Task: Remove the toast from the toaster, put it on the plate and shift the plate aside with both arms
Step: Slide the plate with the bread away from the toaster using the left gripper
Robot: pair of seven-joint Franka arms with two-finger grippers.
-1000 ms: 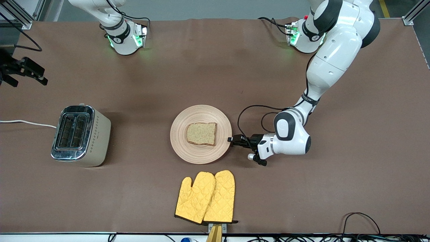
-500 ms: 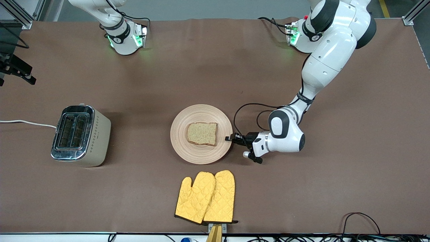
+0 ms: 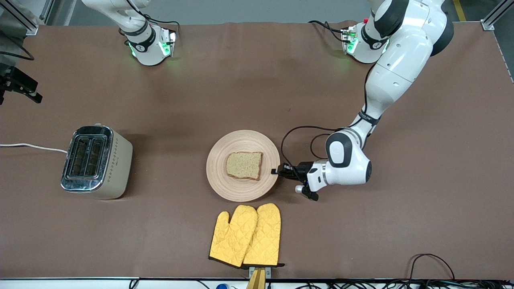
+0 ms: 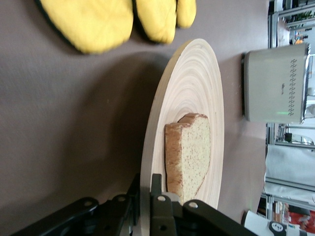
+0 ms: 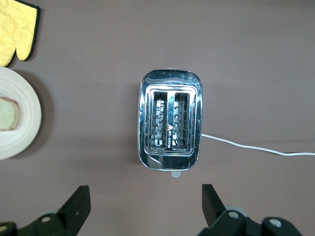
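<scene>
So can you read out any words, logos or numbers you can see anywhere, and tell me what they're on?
Nothing can be read.
The toaster: a small mark on its side, too small to read.
The bands near both arm bases: round marks, too blurred to read.
The plate, the toast and the oven mitts: no text.
The left gripper grips the plate's rim; the right gripper hangs open above the toaster.

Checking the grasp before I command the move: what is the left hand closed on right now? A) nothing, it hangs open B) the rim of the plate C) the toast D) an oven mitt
B: in the left wrist view the left hand has a finger on each face of the plate rim, beside the toast.
</scene>
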